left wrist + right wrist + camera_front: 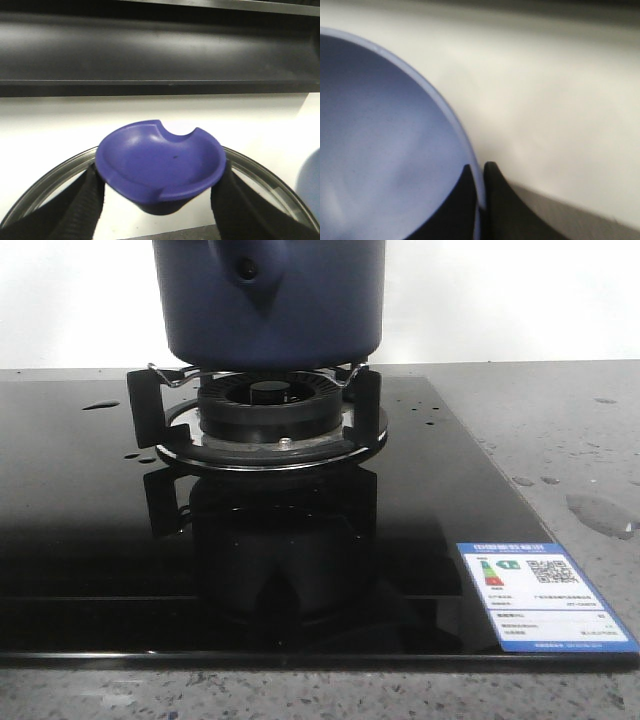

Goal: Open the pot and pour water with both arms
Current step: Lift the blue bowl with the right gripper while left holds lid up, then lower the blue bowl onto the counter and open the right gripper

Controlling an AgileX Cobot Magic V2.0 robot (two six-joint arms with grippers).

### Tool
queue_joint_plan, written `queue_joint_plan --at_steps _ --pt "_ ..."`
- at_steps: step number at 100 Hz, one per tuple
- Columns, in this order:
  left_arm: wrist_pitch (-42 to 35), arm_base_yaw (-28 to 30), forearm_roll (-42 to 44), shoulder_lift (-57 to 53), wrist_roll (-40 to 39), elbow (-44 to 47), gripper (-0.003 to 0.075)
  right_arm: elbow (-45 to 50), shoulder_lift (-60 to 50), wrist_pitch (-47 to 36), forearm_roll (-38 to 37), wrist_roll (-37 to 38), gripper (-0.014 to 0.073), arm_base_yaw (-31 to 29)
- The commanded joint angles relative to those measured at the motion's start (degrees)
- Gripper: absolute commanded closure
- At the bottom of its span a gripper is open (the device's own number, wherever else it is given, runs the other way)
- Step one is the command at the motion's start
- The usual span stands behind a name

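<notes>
- The large dark navy-blue matte cylindrical pot (268,300) sits on the black pan support (150,405) of a gas burner (268,410), its tapered handle stub with the round hole facing the front camera.
- The burner is set in a glossy black glass hob (90,540), which carries a blue-and-white energy label (540,595) at its near right corner.
- Small glossy drops and puddles of water (600,512) lie on the grey speckled countertop (560,430) to the right, with a few more on the hob to the left.
- The left gripper (160,192) clamps a dished blue-purple knob (160,167) between its black fingers (82,205); a glass lid rim (45,182) curves below it.
- The right gripper (479,197) pinches the thin rim of a light-blue bowl (380,140), jaws narrow.
</notes>
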Motion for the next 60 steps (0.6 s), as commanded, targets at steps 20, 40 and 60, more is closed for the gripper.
queue_joint_plan --at_steps 20,40,60 --pt "-6.56 0.08 0.03 -1.6 -0.14 -2.27 0.033 -10.88 -2.7 36.12 1.52 5.45 0.0649 -15.42" --pt "-6.56 0.08 0.03 -1.6 -0.14 -2.27 0.033 -8.04 -1.47 47.18 1.31 5.54 0.0649 -24.04" --pt "-6.56 0.08 0.03 -1.6 -0.14 -2.27 0.033 -1.68 -1.47 45.03 0.55 5.54 0.0649 -28.37"
